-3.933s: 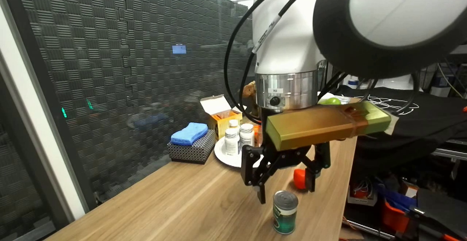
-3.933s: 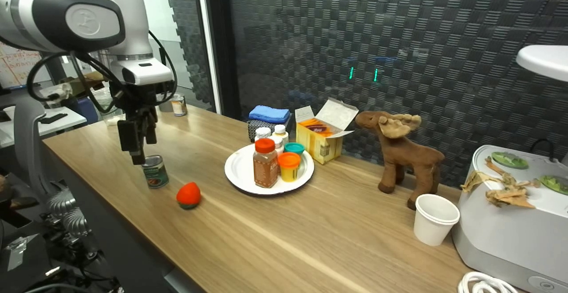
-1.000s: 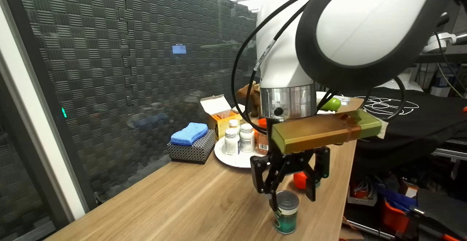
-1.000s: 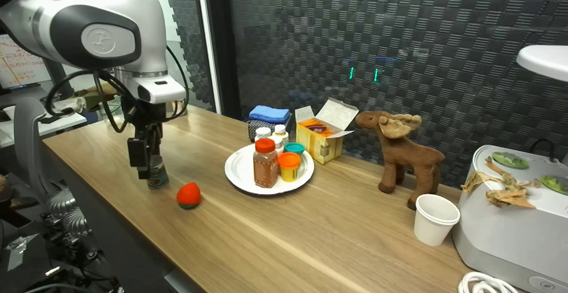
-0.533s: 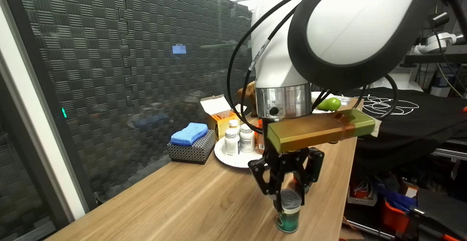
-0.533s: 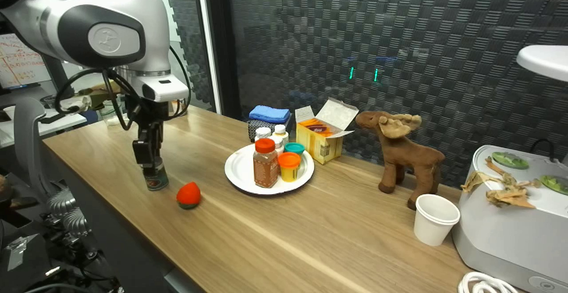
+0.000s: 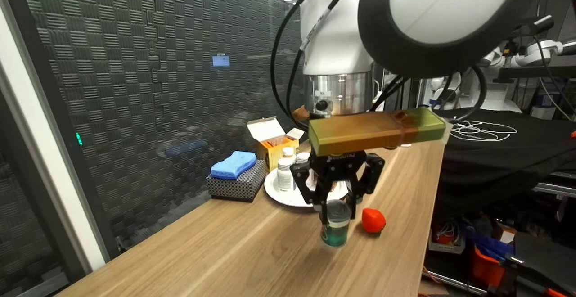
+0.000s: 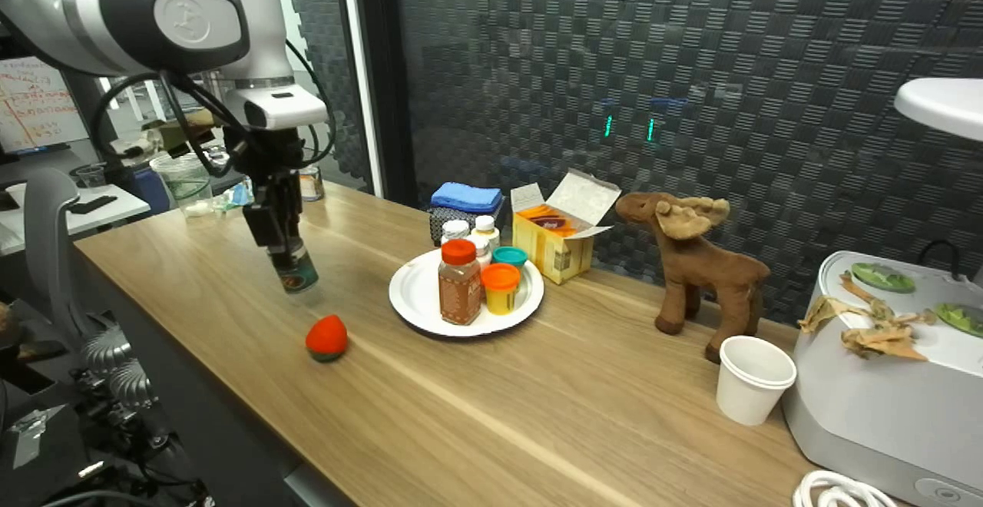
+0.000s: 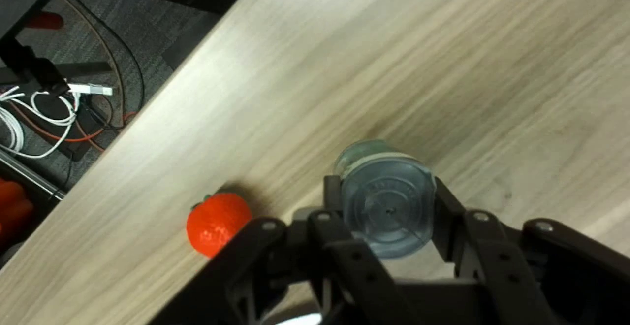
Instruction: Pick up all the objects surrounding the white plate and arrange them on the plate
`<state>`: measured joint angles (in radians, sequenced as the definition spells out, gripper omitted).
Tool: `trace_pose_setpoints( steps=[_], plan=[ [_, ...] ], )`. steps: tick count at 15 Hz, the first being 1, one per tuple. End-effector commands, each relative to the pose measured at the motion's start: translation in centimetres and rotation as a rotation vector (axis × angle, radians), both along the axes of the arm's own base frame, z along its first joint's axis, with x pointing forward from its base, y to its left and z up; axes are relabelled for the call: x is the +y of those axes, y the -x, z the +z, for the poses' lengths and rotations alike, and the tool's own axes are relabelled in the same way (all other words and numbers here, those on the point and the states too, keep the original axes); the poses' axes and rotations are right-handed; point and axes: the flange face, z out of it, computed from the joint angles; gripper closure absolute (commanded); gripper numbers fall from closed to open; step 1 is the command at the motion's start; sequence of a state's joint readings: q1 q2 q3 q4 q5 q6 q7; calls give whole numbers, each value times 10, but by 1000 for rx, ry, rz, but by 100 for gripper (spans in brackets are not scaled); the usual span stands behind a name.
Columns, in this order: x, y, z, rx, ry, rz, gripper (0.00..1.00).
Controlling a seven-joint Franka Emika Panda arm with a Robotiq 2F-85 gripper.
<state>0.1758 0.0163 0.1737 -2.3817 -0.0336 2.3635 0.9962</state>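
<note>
Lifted off the table [image 8: 461, 399] and shifted toward the plate [image 8: 413, 299], the can [image 8: 299, 273] now hangs in the gripper [image 7: 338, 215], while the red piece [image 8: 326, 338] has stayed put, also off the plate. Both fingers [image 9: 445, 214] have narrowed onto the can's upper sides and hold it; its top shows between them in the wrist view. Jar [image 8: 459, 292], tubs [image 8: 501, 296] and bottles [image 7: 285, 177] stand on the plate, mostly on the half away from the can, so the plate's bare near side looks like the best landing spot. For a clean placement, the gripper should keep the can's base above the plate's rim, travel slowly, and stop before it brushes the jar. The can seems to lean slightly, so righting it over the plate, lowering until base meets plate, then parting the fingers and rising straight up should leave it standing. After that, the red piece would likely be next.
</note>
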Motion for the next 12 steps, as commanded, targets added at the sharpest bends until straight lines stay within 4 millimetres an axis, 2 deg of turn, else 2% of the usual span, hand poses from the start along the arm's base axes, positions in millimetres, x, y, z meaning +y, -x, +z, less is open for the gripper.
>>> trace_pose_setpoints(
  steps=[1, 7, 9, 12],
  plan=[
    [-12, -26, 33, -92, 15, -71, 81],
    [-64, -77, 45, -146, 62, -113, 81],
    [-79, -91, 41, -143, 60, -137, 81],
    [-91, -108, 23, -118, 38, -147, 81]
  ],
)
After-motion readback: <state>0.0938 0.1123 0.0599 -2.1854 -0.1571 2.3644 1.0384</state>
